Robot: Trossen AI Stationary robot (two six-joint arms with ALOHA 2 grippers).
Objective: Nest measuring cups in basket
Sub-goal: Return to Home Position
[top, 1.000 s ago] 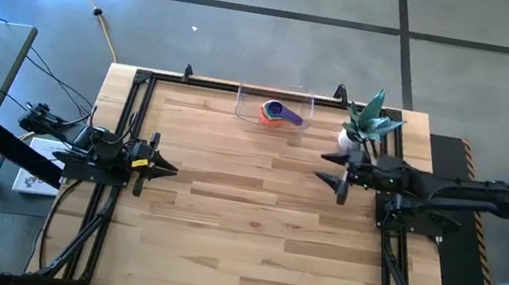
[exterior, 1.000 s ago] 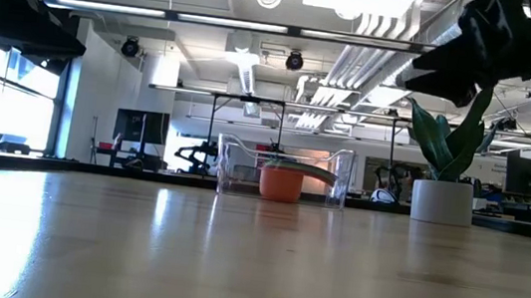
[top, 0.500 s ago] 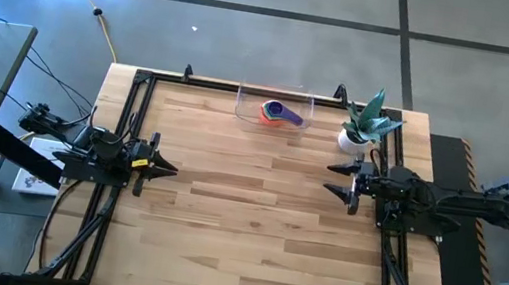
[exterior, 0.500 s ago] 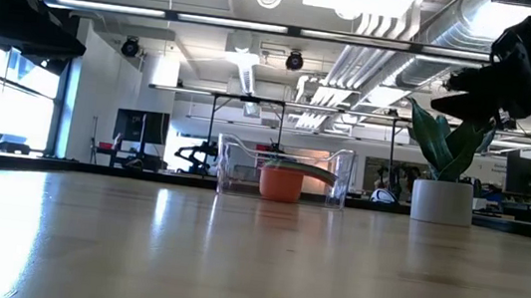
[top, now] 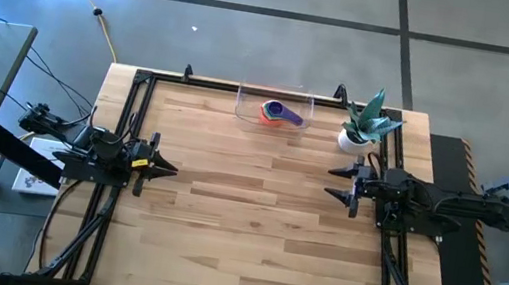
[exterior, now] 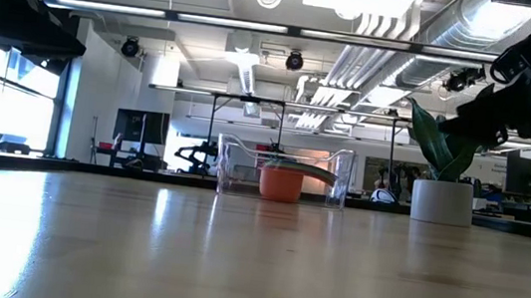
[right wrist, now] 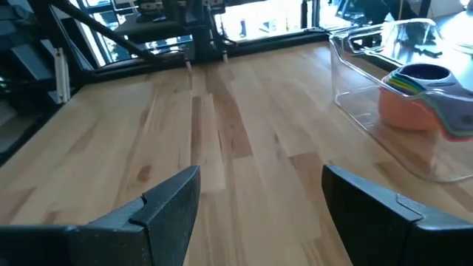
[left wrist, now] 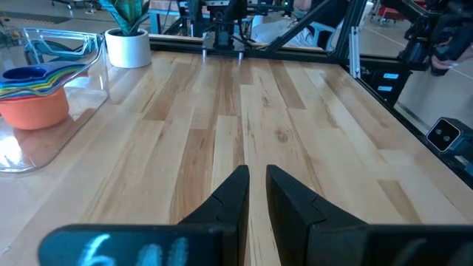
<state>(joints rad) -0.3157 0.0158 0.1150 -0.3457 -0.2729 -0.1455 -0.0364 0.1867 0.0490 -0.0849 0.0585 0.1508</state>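
Plainly, the wooden bench (top: 251, 233) carries little. The left arm sits at the bench's left edge, its hand (top: 170, 166) closed down to a thin slit and holding nothing. The right arm sits at the right edge, its hand (top: 332, 183) spread wide, also bare, pointing across the boards toward the other. At the far edge, near the middle, stands the clear basket (top: 246, 101). Just right of it (apart, not touching) is a white plant pot (top: 353, 140) with green leaves. Inside the basket the measuring cups (top: 279, 113) sit nested in one stack, orange lowest and a blue bowl uppermost.
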